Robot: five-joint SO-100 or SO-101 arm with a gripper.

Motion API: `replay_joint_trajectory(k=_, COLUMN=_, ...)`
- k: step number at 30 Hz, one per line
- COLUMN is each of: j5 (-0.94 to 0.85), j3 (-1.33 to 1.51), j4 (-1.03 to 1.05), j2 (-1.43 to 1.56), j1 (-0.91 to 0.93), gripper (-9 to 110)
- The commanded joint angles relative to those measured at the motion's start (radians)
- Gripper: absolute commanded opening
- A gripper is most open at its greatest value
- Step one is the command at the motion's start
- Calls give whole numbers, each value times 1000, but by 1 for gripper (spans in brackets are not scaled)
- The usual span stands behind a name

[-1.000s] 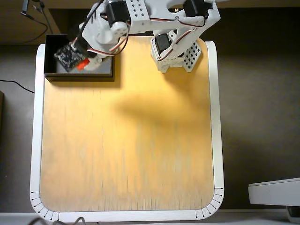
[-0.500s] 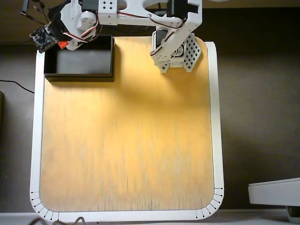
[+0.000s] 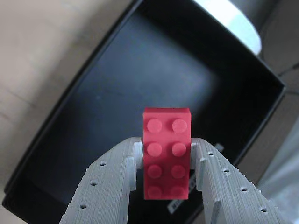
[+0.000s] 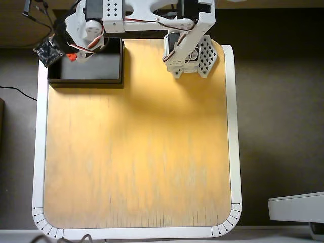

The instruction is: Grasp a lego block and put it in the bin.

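The gripper is closed on the lego block, one finger pressed against each long side, studs facing the wrist camera. The block's long axis runs out along the fingers, its free end protruding past the tips. The bin lies directly beyond and below, its dark floor open under the block. Judgement: release requires only opening.
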Motion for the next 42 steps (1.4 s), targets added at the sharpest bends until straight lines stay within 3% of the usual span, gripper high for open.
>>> replay_joint_trajectory(k=1, j5=-3, j3=-2, j4=-26, j2=17, j1=-17, gripper=0)
replay_joint_trajectory(k=16, j5=52, j3=49, j4=-26, j2=18, j1=-5, gripper=1)
replay_joint_trajectory(k=36, j5=183, j3=58, j4=-31, j2=21, j1=60, gripper=21)
replay_joint_trajectory(k=42, j5=160, j3=58, j4=-28, j2=107, j1=14, gripper=21)
